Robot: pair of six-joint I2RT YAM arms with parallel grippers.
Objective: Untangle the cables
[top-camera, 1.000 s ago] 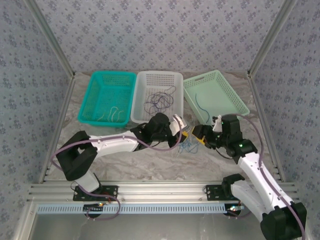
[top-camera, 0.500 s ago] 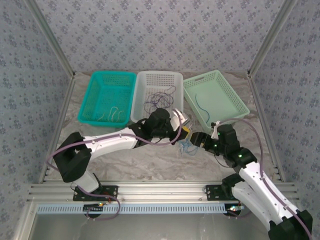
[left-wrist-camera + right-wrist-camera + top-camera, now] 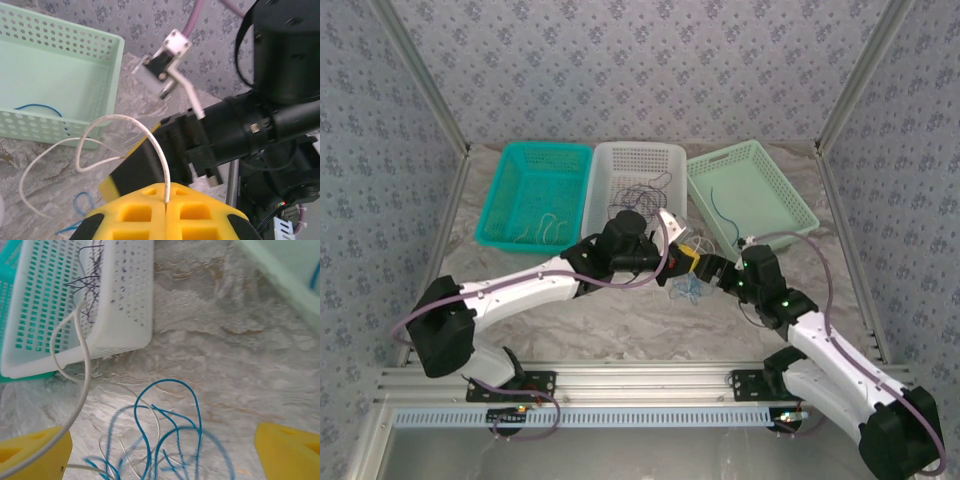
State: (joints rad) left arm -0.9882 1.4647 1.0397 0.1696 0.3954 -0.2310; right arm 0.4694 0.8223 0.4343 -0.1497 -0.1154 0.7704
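Right gripper (image 3: 160, 452) — jaws spread wide, holding nothing, above the blue cables (image 3: 172, 420) tangled on the table (image 3: 240, 355) | left gripper (image 3: 165, 200) — pads pinched on a white cable (image 3: 150, 135) that loops upward | behind, left to right: teal basket (image 3: 545, 148) with whitish cables (image 3: 548, 228), white basket (image 3: 640, 146) with dark cables (image 3: 642, 200), green basket (image 3: 790, 195) with one blue cable (image 3: 720, 205)

Illumination is bright, even and diffuse, without glare. In the right wrist view, blue cables (image 3: 197, 415) between the jaws cast soft shadows; the yellow pads (image 3: 35, 450) beside them are blurred.
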